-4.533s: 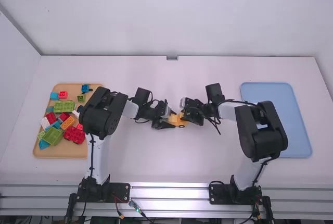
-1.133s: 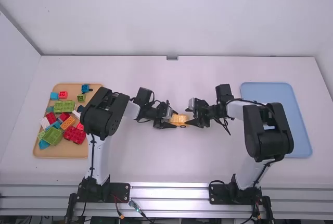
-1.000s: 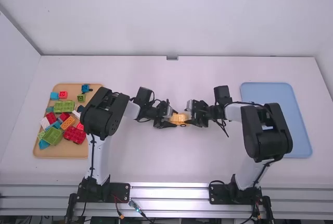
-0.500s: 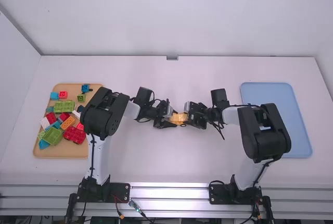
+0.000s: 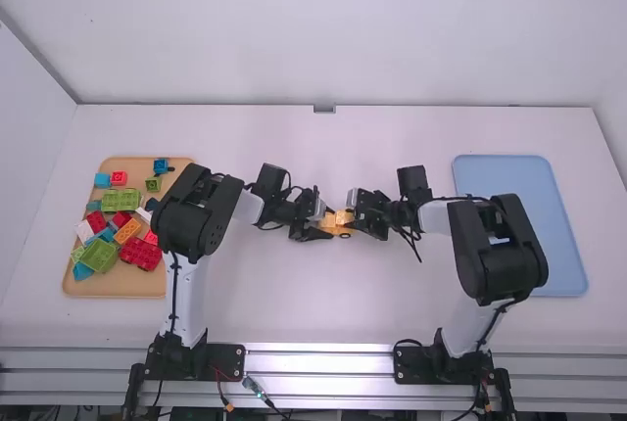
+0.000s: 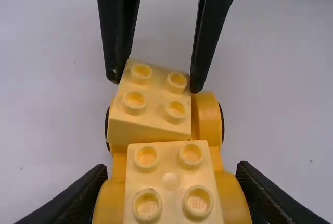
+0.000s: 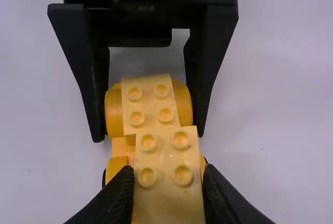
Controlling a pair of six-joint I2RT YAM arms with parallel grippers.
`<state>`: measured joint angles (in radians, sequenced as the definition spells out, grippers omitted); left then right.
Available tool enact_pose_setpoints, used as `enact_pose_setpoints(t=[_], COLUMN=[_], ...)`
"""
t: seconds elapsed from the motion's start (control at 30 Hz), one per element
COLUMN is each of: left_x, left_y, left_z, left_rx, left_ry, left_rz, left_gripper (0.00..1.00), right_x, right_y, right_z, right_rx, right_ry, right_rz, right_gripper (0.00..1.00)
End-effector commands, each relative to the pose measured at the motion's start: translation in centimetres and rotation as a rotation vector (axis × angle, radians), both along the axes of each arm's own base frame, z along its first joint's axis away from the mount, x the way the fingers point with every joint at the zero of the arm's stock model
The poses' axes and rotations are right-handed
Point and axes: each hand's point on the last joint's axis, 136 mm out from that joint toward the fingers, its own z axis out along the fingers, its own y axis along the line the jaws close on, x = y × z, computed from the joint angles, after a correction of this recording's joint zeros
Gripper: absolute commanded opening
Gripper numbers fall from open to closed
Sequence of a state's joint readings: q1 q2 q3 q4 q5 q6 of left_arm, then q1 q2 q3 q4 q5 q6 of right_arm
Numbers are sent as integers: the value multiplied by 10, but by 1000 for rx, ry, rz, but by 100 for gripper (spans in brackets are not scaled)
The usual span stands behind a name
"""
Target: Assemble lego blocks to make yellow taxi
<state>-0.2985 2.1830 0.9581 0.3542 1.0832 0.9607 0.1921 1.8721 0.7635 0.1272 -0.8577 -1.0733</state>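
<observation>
In the high view, my left gripper (image 5: pixel 325 225) and my right gripper (image 5: pixel 351 224) face each other over the yellow car (image 5: pixel 338 221) at mid-table. The left wrist view has my left gripper (image 6: pixel 173 169) shut on the car's rounded side fenders, around a yellow four-stud block (image 6: pixel 171 180). Another yellow block (image 6: pixel 152 98) is between the right gripper's fingers over the car's other end, turned slightly askew. Seen from the right wrist view, my right gripper (image 7: pixel 167 171) is shut on that block, above the orange-yellow base (image 7: pixel 123 148). Whether it is seated is unclear.
On the left lies a tan tray (image 5: pixel 122 286) of loose coloured bricks, partly behind the left arm. A blue tray (image 5: pixel 563 245) is on the right, with the right arm over its near left part.
Over the last second my right gripper has stayed in place, slightly farther right than 4.5 seconds ago. My left gripper and the car look unmoved over that second.
</observation>
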Motion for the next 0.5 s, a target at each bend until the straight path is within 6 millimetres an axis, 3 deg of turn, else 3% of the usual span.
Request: enact_pose_setpoints(t=[0.0,0.47], left_x=[-7,-6], left_y=[3,4], left_z=[-20,-20], left_rx=[58,58], left_ry=[38,38], left_rz=[18,22], left_gripper=[35,35], right_x=[-4,-7], right_y=[-1,2], right_z=[-7,-2], right_rx=[5,33], right_ry=[50,94], right_rz=[-12,-14], right_gripper=[32,29])
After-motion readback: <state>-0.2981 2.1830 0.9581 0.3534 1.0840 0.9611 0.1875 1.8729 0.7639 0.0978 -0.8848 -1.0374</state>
